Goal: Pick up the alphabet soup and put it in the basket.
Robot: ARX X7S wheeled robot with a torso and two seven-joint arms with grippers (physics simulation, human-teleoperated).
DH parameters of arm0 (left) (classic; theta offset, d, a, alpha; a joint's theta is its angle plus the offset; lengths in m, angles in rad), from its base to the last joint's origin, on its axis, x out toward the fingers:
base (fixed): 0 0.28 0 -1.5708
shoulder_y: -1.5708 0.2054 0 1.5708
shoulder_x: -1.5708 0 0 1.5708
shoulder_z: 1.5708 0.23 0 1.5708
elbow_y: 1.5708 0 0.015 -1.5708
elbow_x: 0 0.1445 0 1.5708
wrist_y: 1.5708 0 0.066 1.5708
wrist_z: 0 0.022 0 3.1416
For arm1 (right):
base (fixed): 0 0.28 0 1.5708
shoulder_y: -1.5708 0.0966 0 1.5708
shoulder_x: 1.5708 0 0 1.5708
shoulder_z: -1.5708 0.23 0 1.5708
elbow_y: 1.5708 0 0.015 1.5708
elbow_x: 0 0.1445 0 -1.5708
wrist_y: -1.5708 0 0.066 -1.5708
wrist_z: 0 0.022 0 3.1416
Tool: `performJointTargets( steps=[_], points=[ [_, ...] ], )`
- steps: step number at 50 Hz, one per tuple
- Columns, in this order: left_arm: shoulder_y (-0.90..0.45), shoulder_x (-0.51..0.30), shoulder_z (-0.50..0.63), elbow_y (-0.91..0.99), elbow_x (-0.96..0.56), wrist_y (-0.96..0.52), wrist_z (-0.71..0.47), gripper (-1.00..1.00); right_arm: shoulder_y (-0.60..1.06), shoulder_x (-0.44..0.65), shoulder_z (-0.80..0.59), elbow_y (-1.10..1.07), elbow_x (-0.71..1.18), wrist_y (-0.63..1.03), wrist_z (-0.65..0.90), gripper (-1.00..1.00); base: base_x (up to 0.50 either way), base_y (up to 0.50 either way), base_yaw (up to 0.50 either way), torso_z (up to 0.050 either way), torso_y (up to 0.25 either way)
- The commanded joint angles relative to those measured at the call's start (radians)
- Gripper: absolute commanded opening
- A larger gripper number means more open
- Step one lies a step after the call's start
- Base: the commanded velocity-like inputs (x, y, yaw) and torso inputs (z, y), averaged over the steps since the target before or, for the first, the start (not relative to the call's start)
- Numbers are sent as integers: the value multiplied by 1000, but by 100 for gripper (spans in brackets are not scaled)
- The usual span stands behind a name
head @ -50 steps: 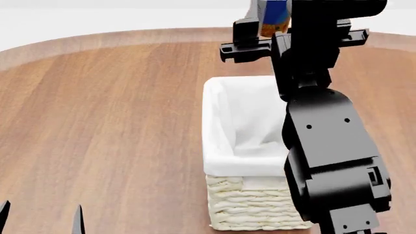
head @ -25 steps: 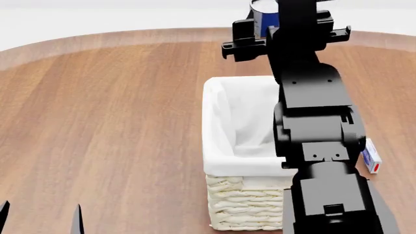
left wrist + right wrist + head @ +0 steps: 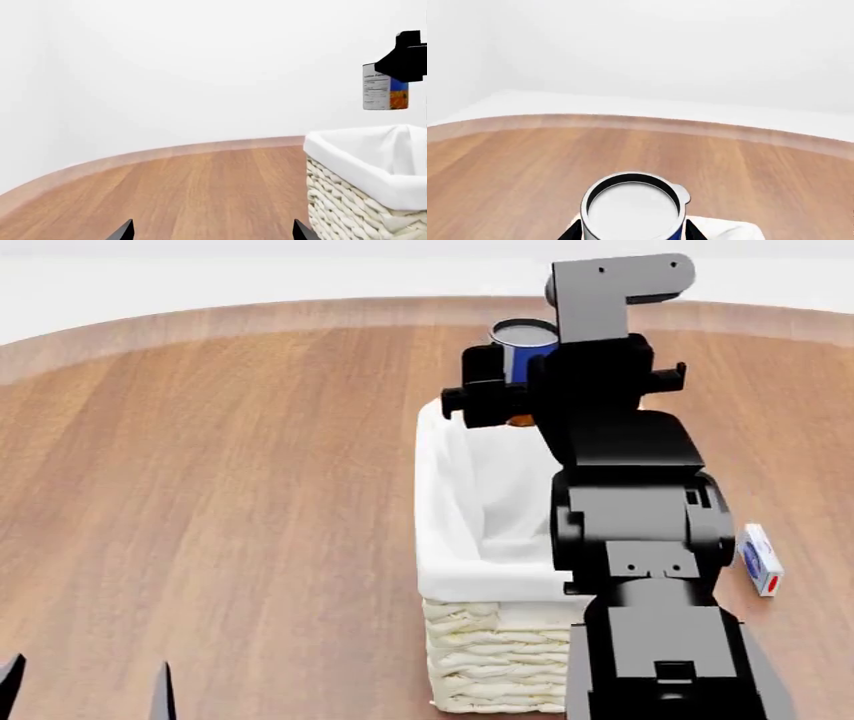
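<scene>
The alphabet soup (image 3: 523, 348), a can with a white top, blue label and orange lower band, is held upright in my right gripper (image 3: 514, 390), shut on it above the far end of the basket (image 3: 461, 530). The basket is cream wicker with a white liner. The right wrist view shows the can's white top (image 3: 632, 210) between the fingers (image 3: 572, 234), with the basket's liner (image 3: 727, 231) below. The left wrist view shows the can (image 3: 384, 90) hanging above the basket's rim (image 3: 360, 157). My left gripper (image 3: 87, 690) is open and empty, low at the near left.
The round wooden table (image 3: 227, 490) spreads around the basket, its curved edge at the far side. A small white and blue box (image 3: 762, 558) lies on the table right of the basket, beside my right arm.
My right arm has brought the can nearer and lower, from beyond the basket's far end down to just above its far rim. The left gripper has not moved.
</scene>
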Motion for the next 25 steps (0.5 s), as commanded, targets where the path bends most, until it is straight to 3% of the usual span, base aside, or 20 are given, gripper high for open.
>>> performJointTargets(
  steps=[1,25],
  points=[
    [-3,-1,7,-7,-1,-1,0,100,-25,3,66,0,-48,-14,17,-100,0,0,0,0,0],
    [-14,-5,13,-15,-9,-9,-3,100,-121,-3,80,0,-52,-4,42,-100,0,0,0,0,1]
  ],
)
